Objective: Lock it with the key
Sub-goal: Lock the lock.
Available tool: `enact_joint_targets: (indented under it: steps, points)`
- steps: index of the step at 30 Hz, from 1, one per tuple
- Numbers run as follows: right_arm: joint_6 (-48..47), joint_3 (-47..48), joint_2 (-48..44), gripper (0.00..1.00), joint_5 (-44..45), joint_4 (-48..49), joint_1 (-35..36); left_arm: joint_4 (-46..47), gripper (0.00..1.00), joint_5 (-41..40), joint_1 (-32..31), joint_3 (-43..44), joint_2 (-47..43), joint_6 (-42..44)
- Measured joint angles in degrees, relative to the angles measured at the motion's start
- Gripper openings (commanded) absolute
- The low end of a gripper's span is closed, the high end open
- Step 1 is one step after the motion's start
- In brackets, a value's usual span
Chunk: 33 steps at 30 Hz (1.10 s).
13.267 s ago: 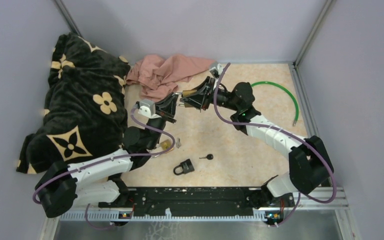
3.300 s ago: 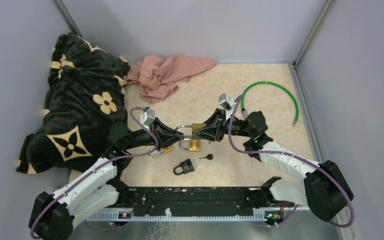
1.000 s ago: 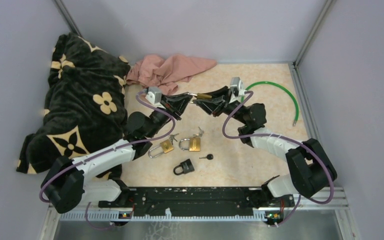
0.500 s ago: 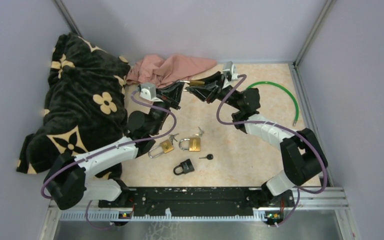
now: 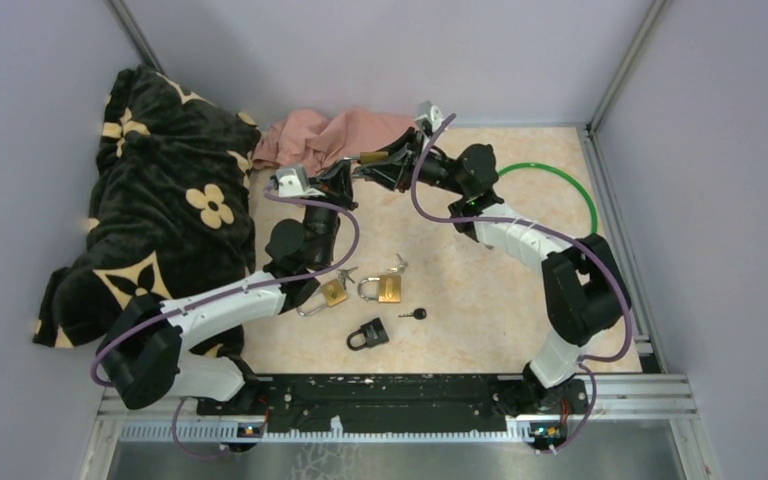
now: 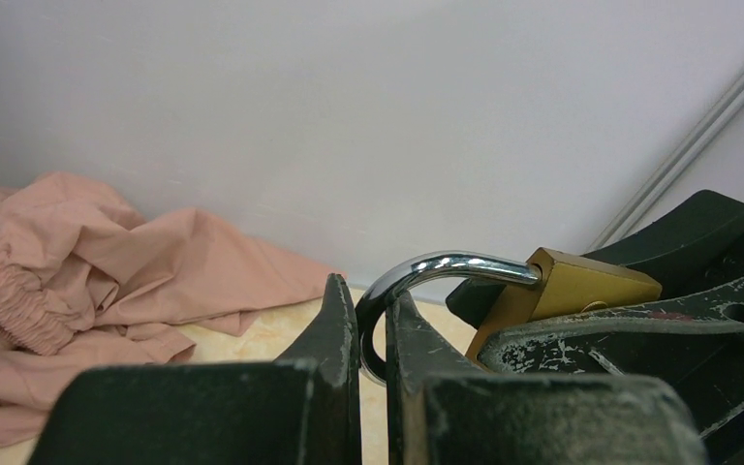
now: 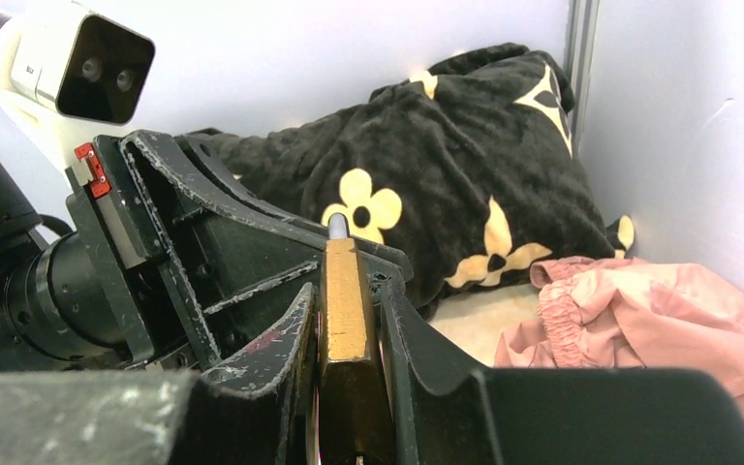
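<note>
A brass padlock [image 5: 369, 157] hangs in the air between both grippers, near the back of the table. My left gripper [image 6: 373, 302] is shut on its silver shackle [image 6: 446, 263]; the brass body [image 6: 581, 289] lies beyond in the other gripper's fingers. My right gripper [image 7: 346, 312] is shut on the brass body [image 7: 343, 291], edge-on to its camera. In the top view the left gripper [image 5: 346, 173] and right gripper [image 5: 382, 162] meet tip to tip. A black-headed key [image 5: 415, 314] lies loose on the table beside a black padlock [image 5: 368, 334]. I see no key in the held padlock.
Two more brass padlocks [image 5: 326, 294] [image 5: 385, 290] lie mid-table with keys by them. A pink cloth [image 5: 330, 138] is bunched just behind the grippers. A dark flowered blanket [image 5: 160, 220] fills the left side. A green hose [image 5: 570, 185] curves at the right.
Both grippers have carried the brass padlock together farther back and a little left, towards the pink cloth. Both grips are unchanged.
</note>
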Motion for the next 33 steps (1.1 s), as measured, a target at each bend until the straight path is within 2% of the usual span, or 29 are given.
enact_joint_targets:
  steps: [3, 5, 10, 12, 16, 24, 29, 33]
  points:
    - [-0.4, -0.2, -0.1, 0.0, -1.0, -0.8, -0.2, -1.0, 0.0, 0.1, 0.0, -0.2, -0.4, -0.2]
    - [-0.4, -3.0, -2.2, 0.0, -1.2, -0.3, -0.9, -3.7, 0.0, 4.5, 0.3, -0.3, -1.7, -1.0]
    - [-0.4, -8.3, -9.7, 0.0, -5.2, -1.8, -4.7, -7.9, 0.0, 35.6, 6.3, -0.1, -4.1, -4.3]
    - [0.2, -8.5, -11.3, 0.0, -7.8, -1.6, -5.2, -7.5, 0.0, 43.5, 7.3, -0.1, -5.1, -5.2]
    - [2.4, -9.0, -13.9, 0.0, -12.9, 0.1, -5.9, -7.2, 0.0, 54.1, 8.4, -0.2, -7.0, -5.8]
    - [9.6, -9.1, -15.2, 0.0, -20.1, 5.6, -6.4, -6.2, 0.0, 67.2, 8.8, -0.2, -8.3, -7.6]
    - [12.6, -9.1, -14.9, 0.0, -21.6, 8.6, -6.4, -4.3, 0.0, 70.7, 8.8, -0.2, -7.6, -8.6]
    - [11.7, -11.3, -16.9, 0.0, -21.8, 6.3, -6.4, -7.0, 0.0, 72.2, 8.9, -0.9, -9.1, -8.3]
